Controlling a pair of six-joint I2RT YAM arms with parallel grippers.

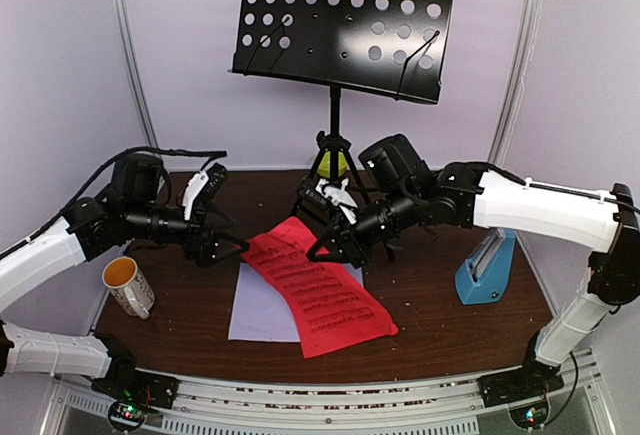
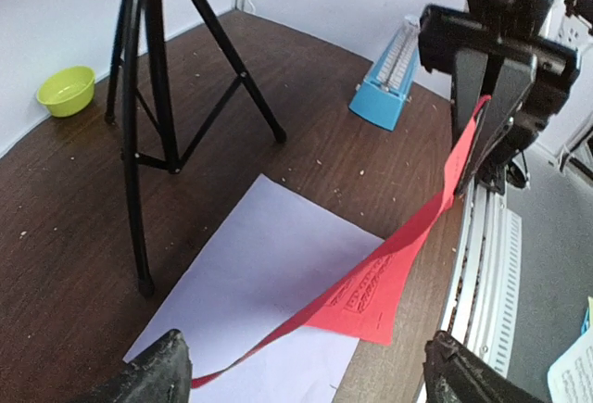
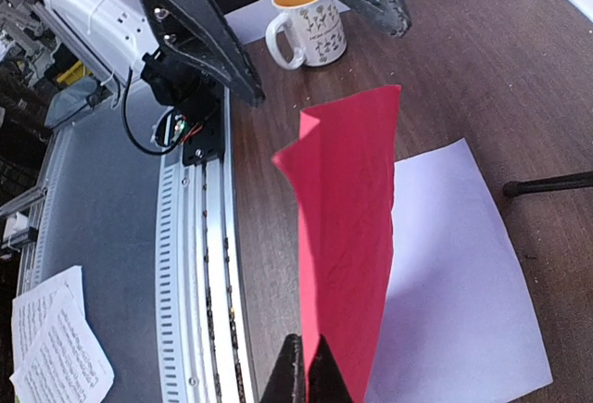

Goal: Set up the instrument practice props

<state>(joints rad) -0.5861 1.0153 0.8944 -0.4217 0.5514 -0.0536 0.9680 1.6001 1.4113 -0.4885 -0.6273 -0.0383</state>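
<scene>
The right end effector point(image 1: 320, 250) pinches the red sheet point(image 1: 322, 295) by its far edge, raising that end off the surface point(image 1: 440, 315). The left end effector point(image 1: 238, 247), spread, sits just beside the sheet's left corner. The stand point(image 1: 345, 20) rises behind both.

White sheet point(image 1: 262, 307) lies partly under red sheet point(image 1: 322, 293).

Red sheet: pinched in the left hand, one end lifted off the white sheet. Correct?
Wrong hand. The red sheet is pinched in the right hand, one end lifted off the white sheet. The right wrist view shows that hand shut on the sheet's edge, and the left hand open with nothing in it.
</scene>
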